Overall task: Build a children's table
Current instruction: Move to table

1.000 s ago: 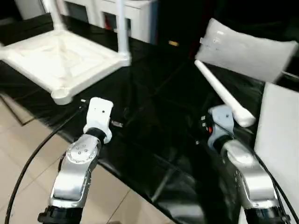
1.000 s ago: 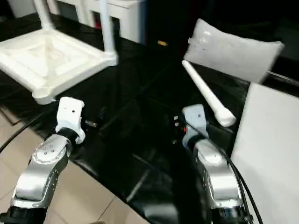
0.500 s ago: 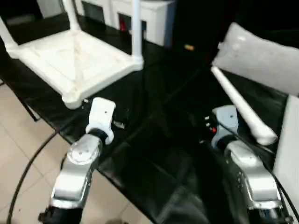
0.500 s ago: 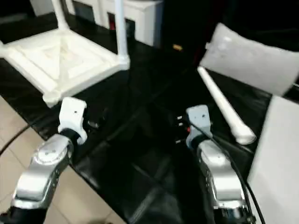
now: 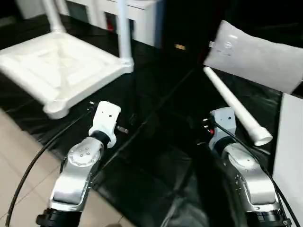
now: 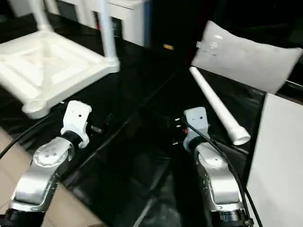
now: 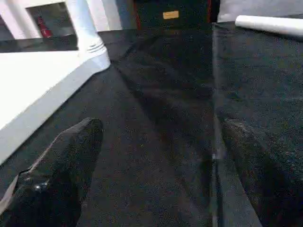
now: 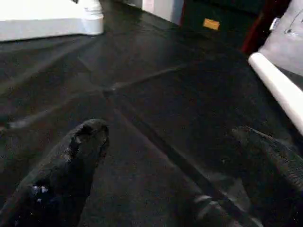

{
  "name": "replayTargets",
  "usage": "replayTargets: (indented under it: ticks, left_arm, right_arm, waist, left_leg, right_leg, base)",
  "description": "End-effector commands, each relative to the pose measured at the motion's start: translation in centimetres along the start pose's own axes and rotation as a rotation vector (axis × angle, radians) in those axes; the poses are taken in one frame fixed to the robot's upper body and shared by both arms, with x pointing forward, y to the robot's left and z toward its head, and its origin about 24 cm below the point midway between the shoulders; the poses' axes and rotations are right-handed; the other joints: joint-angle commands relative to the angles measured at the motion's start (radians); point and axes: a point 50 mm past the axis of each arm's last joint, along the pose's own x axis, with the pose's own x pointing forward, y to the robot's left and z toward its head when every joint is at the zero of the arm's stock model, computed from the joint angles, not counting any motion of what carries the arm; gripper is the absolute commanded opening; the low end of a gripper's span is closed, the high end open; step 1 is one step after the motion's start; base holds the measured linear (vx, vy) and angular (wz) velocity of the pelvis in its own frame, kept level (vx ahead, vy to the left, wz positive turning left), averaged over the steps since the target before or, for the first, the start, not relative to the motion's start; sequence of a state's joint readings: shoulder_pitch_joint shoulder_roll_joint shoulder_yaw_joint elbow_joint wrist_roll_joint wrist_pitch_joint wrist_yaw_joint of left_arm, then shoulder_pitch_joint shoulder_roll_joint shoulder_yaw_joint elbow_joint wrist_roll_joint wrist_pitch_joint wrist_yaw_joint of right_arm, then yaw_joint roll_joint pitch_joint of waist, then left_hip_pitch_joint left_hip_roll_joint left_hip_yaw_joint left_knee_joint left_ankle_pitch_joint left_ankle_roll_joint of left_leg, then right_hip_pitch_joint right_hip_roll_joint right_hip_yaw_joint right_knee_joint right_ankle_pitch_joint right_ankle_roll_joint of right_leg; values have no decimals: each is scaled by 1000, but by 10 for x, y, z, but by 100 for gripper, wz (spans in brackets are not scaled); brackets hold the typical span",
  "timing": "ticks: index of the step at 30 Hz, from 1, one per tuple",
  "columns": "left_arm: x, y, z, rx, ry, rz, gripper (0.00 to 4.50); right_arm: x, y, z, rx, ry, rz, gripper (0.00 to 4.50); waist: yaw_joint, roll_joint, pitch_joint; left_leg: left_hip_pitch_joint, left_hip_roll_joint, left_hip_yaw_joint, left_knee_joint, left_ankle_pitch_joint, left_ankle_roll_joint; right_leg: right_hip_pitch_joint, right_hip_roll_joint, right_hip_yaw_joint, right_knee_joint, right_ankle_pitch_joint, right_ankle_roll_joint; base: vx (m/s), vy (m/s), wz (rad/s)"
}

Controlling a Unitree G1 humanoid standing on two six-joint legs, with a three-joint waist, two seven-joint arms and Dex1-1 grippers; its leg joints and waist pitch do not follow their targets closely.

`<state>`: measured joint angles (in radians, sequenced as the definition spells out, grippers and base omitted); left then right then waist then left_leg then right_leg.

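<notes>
Since a second ago: both forearms sit much as they did; the framing has shifted a little with the head, and the loose leg and tabletop lie where they lay.

Tabletop: upside down on the black sheet, at about 10 o'clock from the left gripper; ribbed underside up, three legs already standing in their sockets, the near corner socket open.

Loose leg: lies on the sheet at roughly 1 o'clock from the right gripper, thick end nearest the robot, thin end just short of a grey plastic bag.

Left gripper: fingers spread wide over bare sheet, holding nothing.

Right gripper: fingers likewise spread apart and empty, the leg just beside it.

Handling, as I judge it: hollow moulded plastic, so light and stiff, but smooth, round and tapered, likely to roll or slip in a pinch. Best taken mid-shaft toward the thick end, squarely across its width.

Materials: glossy white plastic parts; crinkled, shiny black sheet; pale floor tiles at 7 o'clock.
</notes>
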<state>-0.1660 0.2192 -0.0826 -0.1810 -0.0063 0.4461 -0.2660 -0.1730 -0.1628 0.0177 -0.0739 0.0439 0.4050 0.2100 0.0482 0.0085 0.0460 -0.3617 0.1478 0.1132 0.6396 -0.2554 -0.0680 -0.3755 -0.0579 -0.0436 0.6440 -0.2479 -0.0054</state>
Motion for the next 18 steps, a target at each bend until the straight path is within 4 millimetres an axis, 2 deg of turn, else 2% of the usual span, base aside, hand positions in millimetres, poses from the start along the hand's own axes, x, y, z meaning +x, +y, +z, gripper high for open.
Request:
replayTargets:
  ticks: [1,2,3,5,6,7,8,10,11,12,13,14,15,16,17,18]
  left_arm:
    - [-2,-5,-2,-36,33,-56,443]
    - [-3,-6,-1,-38,27,-90,443]
    - [-4,-8,0,-35,19,-125,443]
    - [-8,-7,2,-40,9,-200,443]
    - [-8,-5,2,-33,11,-224,443]
    - [-8,-5,2,-33,11,-224,443]
    - [-8,-4,3,-23,15,-262,443]
    - [-8,-4,4,-15,18,-289,443]
    - [-10,-6,4,1,22,-337,443]
    - [-11,-8,5,17,31,-389,443]
    - [-13,-9,5,27,38,-423,443]
    - [-14,-11,5,41,44,-461,443]
    - [-15,-12,5,48,47,-480,443]
    - [-16,-14,5,52,52,-507,443]
    - [-16,-14,5,52,52,-507,443]
    - [-17,-15,5,58,59,-533,443]
  right_arm:
    - [2,-11,8,-28,-15,-47,450]
    - [3,-16,9,-39,-14,-65,450]
    - [5,-23,9,-48,-6,-79,450]
    - [11,-45,13,-92,11,-112,450]
    - [13,-54,15,-104,15,-124,450]
    - [13,-54,15,-104,15,-124,450]
    - [16,-66,18,-113,20,-136,450]
    - [18,-72,20,-118,23,-141,450]
    - [21,-82,22,-122,35,-153,450]
    - [24,-92,23,-129,51,-167,450]
    - [26,-100,24,-132,62,-177,450]
    - [28,-108,23,-121,86,-189,450]
    - [29,-113,22,-112,100,-196,450]
    - [32,-120,20,-109,125,-206,450]
    - [32,-120,20,-109,125,-206,450]
    - [34,-130,15,-109,158,-223,450]
  waist:
    - [-5,6,-39]
    - [-6,6,-35]
    - [-9,7,-24]
    - [-11,8,-26]
    - [-11,9,-30]
    - [-11,9,-30]
    - [-12,7,-31]
    - [-15,5,-31]
    - [-14,9,-35]
    - [-15,9,-35]
    - [-16,4,-39]
    - [-13,8,-44]
    - [-12,8,-49]
    - [-12,7,-49]
    - [-9,13,-53]
    - [-9,16,-58]
  left_leg:
    - [13,67,-7,-100,-94,-8]
    - [15,67,-4,-103,-135,-11]
    - [19,65,-4,-113,-258,-22]
    - [21,64,-6,-112,-293,-32]
    - [21,62,-2,-108,-263,-28]
    - [21,62,-2,-108,-263,-28]
    - [11,59,2,-106,-223,-10]
    - [3,58,5,-105,-202,-2]
    - [8,59,7,-101,-190,0]
    - [7,58,7,-102,-188,2]
    - [1,56,9,-100,-153,7]
    - [2,57,11,-96,-124,11]
    - [-2,55,18,-88,-47,32]
    - [-4,55,20,-86,-24,41]
    - [-5,55,21,-83,1,48]
    - [-8,54,21,-79,47,64]
  right_leg:
    - [54,-73,47,-71,26,-233]
    - [51,-73,48,-75,-33,-230]
    - [43,-79,53,-93,-228,-204]
    - [39,-83,54,-100,-297,-185]
    - [35,-81,57,-100,-254,-182]
    - [35,-81,57,-100,-254,-182]
    - [39,-80,57,-98,-225,-187]
    - [41,-80,54,-100,-248,-184]
    - [37,-81,53,-101,-246,-189]
    - [37,-79,53,-100,-238,-194]
    - [43,-77,52,-94,-194,-205]
    - [44,-79,52,-90,-151,-215]
    - [44,-74,51,-80,-34,-250]
    - [46,-72,51,-78,3,-257]
    - [48,-74,50,-71,39,-265]
    - [50,-72,47,-64,105,-283]
  base:
    - [-63,35,0]
    - [-63,35,0]
    - [-88,23,-1]
    - [-85,10,-2]
    - [-57,2,2]
    - [0,0,0]
    - [0,0,0]
    - [0,0,0]
    - [0,0,0]
    - [0,0,0]
    - [0,0,0]
    - [0,0,0]
    - [0,0,0]
    - [0,0,0]
    - [0,0,0]
    - [0,0,0]
